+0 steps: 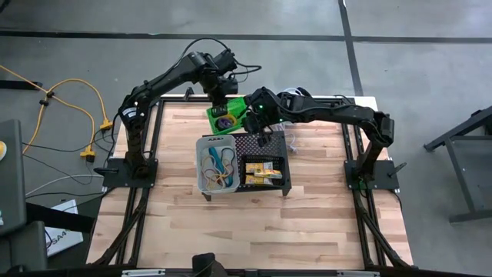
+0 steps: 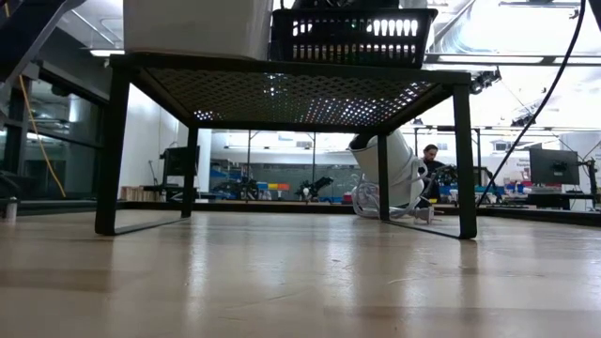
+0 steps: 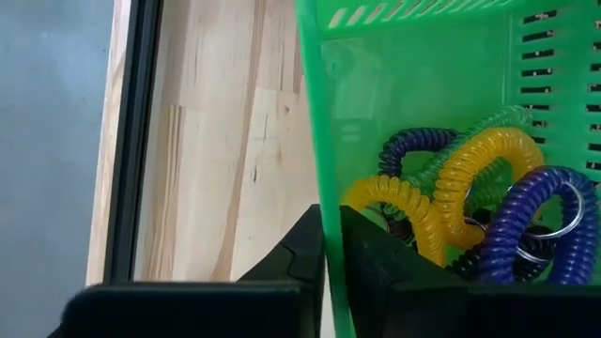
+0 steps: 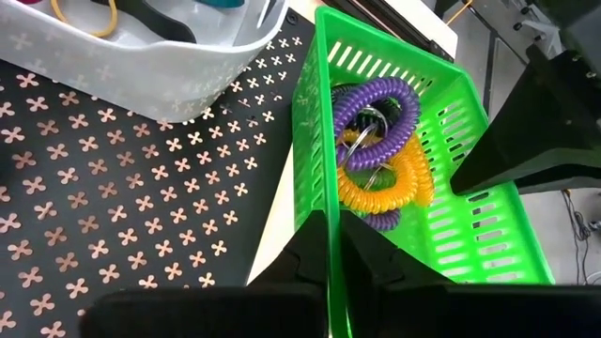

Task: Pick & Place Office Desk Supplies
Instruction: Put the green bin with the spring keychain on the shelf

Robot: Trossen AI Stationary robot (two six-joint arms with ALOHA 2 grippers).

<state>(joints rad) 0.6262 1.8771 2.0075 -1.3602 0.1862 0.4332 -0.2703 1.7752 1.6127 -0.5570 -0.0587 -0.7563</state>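
Observation:
A green slotted bin [image 1: 225,117] holds coiled loops in purple [image 4: 376,101], orange [image 4: 387,180] and yellow [image 3: 399,202]. It hangs over the far part of the table, at the far edge of the black perforated stand [image 1: 265,146]. My left gripper [image 1: 221,104] is shut on its far-left wall. My right gripper [image 1: 250,121] is shut on the opposite wall, on the right. A clear bin [image 1: 215,163] with rubber bands and a black bin [image 1: 265,169] with yellow-and-white packets rest on the stand's top. My left gripper pinches the green bin's side wall [image 3: 329,221], one finger [image 3: 300,255] outside and the other [image 3: 380,268] inside among the loops. It comes steeply from above. The bin looks lifted clear of the table. My right gripper pinches the rim of the opposite side wall [image 4: 329,221], one finger [image 4: 299,255] outside and the other [image 4: 376,263] inside the bin. It slants down from the table's right side. The bin sits tilted in the hold, partly over the stand's far edge.
A round white device [image 2: 394,174] with a cable lies on the table behind the stand. The stand's legs [image 2: 113,150] rise from the wooden tabletop [image 1: 254,231], which stretches bare toward the near edge. A black frame [image 1: 134,154] borders the table.

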